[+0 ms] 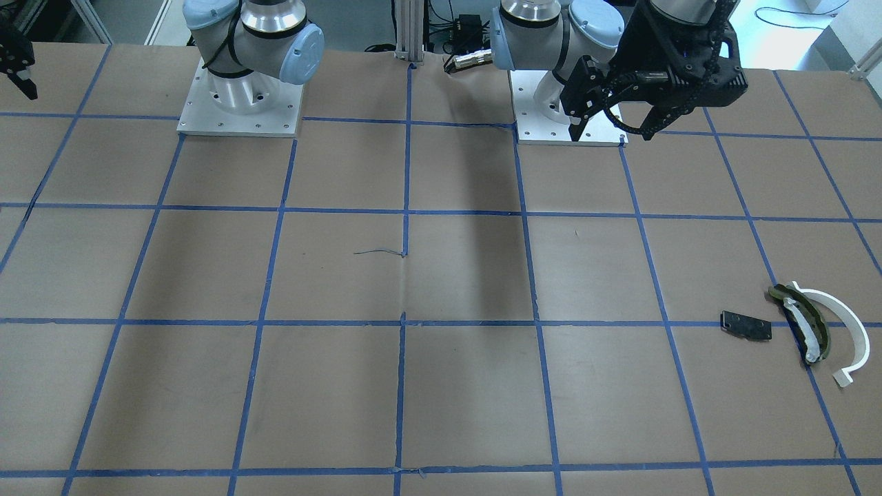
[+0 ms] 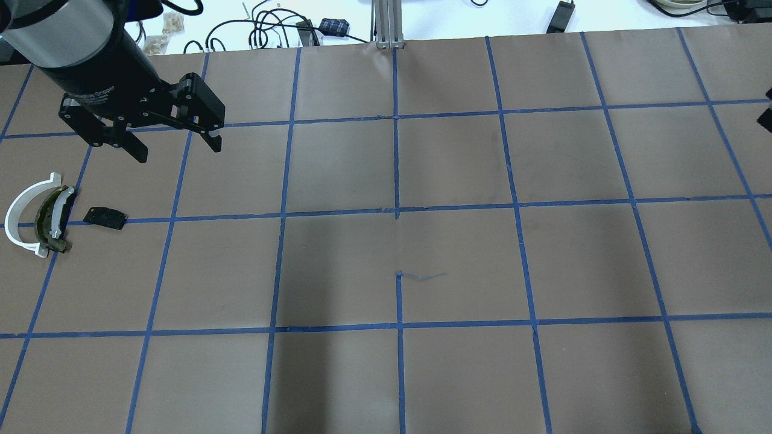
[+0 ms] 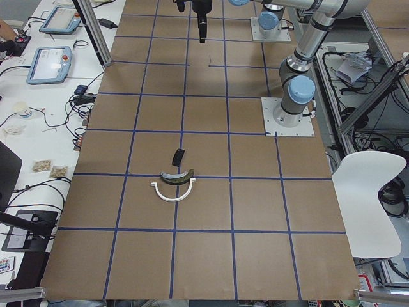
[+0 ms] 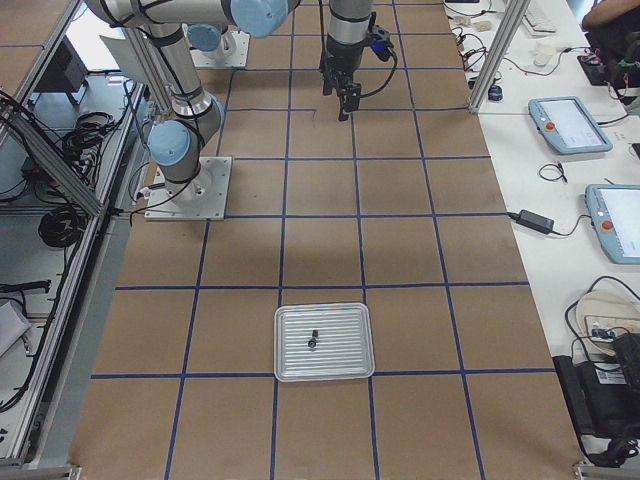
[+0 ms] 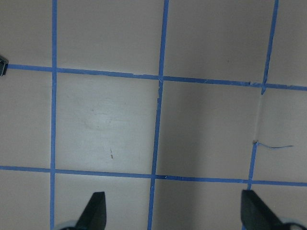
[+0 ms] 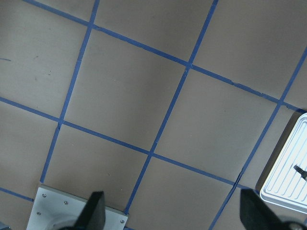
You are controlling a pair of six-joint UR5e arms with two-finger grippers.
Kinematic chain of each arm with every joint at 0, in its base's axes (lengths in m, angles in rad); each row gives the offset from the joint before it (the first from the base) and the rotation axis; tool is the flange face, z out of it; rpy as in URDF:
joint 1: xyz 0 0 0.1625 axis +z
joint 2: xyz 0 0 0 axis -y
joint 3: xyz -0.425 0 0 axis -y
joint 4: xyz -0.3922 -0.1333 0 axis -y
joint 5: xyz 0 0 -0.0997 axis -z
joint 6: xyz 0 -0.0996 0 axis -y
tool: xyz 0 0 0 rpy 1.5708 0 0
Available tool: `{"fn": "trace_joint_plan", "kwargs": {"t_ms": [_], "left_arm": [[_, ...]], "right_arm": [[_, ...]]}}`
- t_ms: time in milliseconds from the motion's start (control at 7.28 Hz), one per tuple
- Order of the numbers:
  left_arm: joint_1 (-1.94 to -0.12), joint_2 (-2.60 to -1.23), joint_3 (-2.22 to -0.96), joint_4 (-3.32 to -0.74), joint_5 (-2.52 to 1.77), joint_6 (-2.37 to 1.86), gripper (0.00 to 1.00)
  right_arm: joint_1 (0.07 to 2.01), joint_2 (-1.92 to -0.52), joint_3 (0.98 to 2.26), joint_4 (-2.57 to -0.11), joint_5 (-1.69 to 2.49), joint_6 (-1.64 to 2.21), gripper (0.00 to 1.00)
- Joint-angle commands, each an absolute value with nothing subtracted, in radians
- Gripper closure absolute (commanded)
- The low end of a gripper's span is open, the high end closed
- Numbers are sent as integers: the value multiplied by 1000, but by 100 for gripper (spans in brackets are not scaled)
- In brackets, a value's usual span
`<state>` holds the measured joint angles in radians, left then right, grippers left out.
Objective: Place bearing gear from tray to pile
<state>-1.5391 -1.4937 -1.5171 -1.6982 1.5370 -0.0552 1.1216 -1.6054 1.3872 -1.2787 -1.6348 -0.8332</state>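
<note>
The silver tray [image 4: 340,368] lies near the table's right end, with a small dark part, the bearing gear [image 4: 313,340], on it. The tray's corner [image 6: 283,179] and the part [image 6: 301,171] also show at the right wrist view's edge. The pile is at the left end: a white half-ring arc [image 2: 18,212], an olive-and-black curved piece [image 2: 43,224] and a flat black plate [image 2: 105,217]. My left gripper [image 2: 175,149] hangs open and empty above the table, behind the pile. My right gripper [image 6: 173,213] is open and empty, high up and away from the tray.
The brown table [image 2: 398,241] carries a grid of blue tape. The two arm bases [image 1: 240,103] [image 1: 558,103] stand at the robot's edge. A metal post [image 2: 386,24] stands at the far edge. The pile also shows in the front view [image 1: 746,325].
</note>
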Motion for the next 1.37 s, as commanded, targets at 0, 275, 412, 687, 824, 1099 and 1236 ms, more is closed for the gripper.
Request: {"fn": "trace_joint_plan", "kwargs": {"t_ms": [0,275,412,687,824,1099,1236], "left_arm": [[-1539,-1493,-1516,-1698,1539,-55,0],[-1539,-1494,-1511,-1698,1537,-55,0],[-1539,-1494,-1509,-1698,1536,-55,0],[-1539,-1494,-1509,-1698,1537,-55,0],[-1539,-1494,-1509,-1697,1537,-55,0],[-1539,-1494,-1508,-1698,1536,-55,0],[-1539,-1494,-1506,-1698,1536,-55,0]], "right_arm": [[1024,-1599,1397,-1288,-1664,-999,0],[881,-1501,1411,-1463,-1697,-1408,0],[814,-1459,1413,-1515,-1697,-1546,0],[708,-1357,1423,-1564,-1776,-1804,0],[663,-1300,1458,-1698,-1808,-1892,0],[586,-1235,1570,-2017,-1736,-2151,0],[553,-1211,1606,-2087,-1645,-2249,0]]}}
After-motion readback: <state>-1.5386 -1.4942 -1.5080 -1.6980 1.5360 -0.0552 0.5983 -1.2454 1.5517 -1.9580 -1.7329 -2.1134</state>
